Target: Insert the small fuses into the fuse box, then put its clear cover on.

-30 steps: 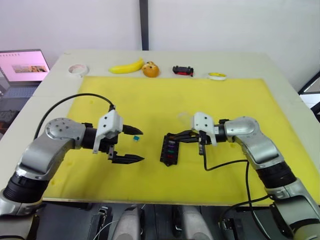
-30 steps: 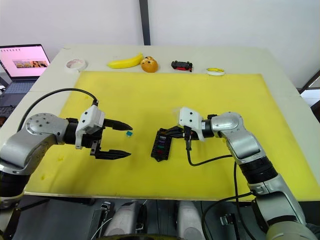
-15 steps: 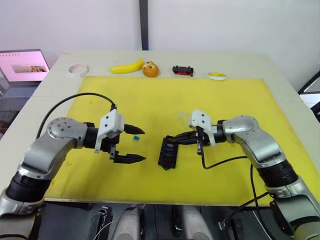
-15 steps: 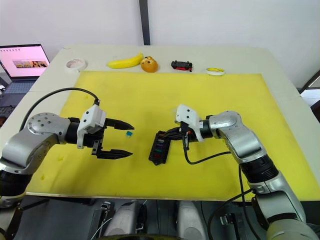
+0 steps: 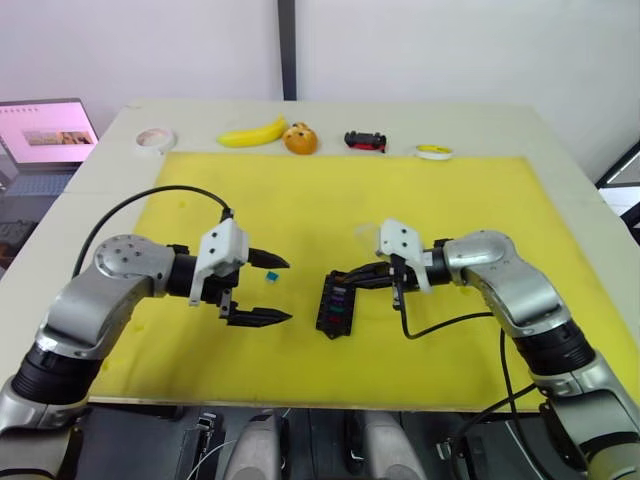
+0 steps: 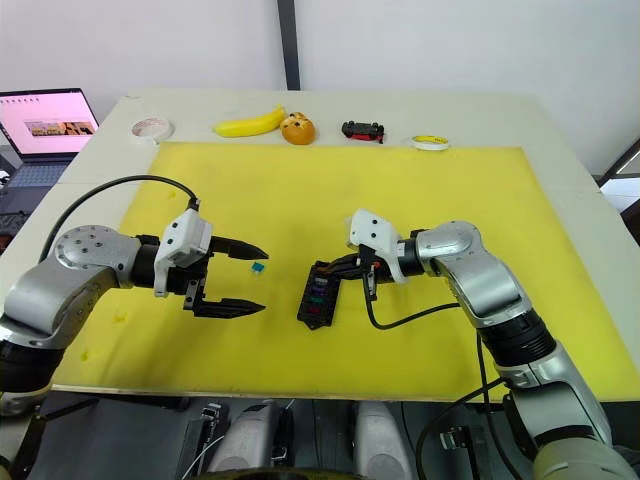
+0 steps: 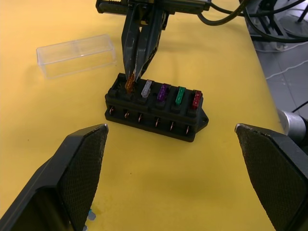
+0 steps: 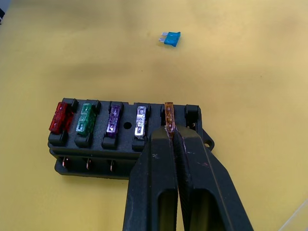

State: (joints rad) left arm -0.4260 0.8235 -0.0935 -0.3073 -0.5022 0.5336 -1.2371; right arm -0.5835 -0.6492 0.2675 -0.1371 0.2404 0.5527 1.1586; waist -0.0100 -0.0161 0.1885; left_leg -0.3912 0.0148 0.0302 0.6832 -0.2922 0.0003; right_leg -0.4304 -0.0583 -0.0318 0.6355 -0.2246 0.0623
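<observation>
Five small blade fuses stand in the black rectangular plastic fuse box point(image 8: 126, 137): red point(image 8: 59, 117), green point(image 8: 86, 118), purple point(image 8: 113, 119), grey-white point(image 8: 140, 121) and brown point(image 8: 169, 116). My right jaws point(image 8: 172, 137) are pressed together on the brown translucent fuse, pinching it as it sits in its slot, one slot from the end of the box.

My right arm reaches in from the right, bent at the elbow, forearm running toward the middle of the yellow mat point(image 5: 470, 200) with the jaws pointing left and down onto the box. My left arm comes in from the left, also bent, and my left jaws point(image 5: 263, 290) are spread wide and empty, hovering over the mat to the left of the box and apart from it.

My right wrist view picks out the sixth fuse, a teal blade fuse point(image 8: 171, 38), lying loose on the mat well beyond the box; from my head it lies just beside the upper finger of my left jaws. My left wrist view shows the clear rectangular plastic cover point(image 7: 76, 55) resting on the mat behind the box, near it but not touching.

Along the far edge of the tabletop point(image 5: 480, 125) lie a yellow banana point(image 5: 252, 133) and a black-and-red toy car point(image 5: 365, 140).
</observation>
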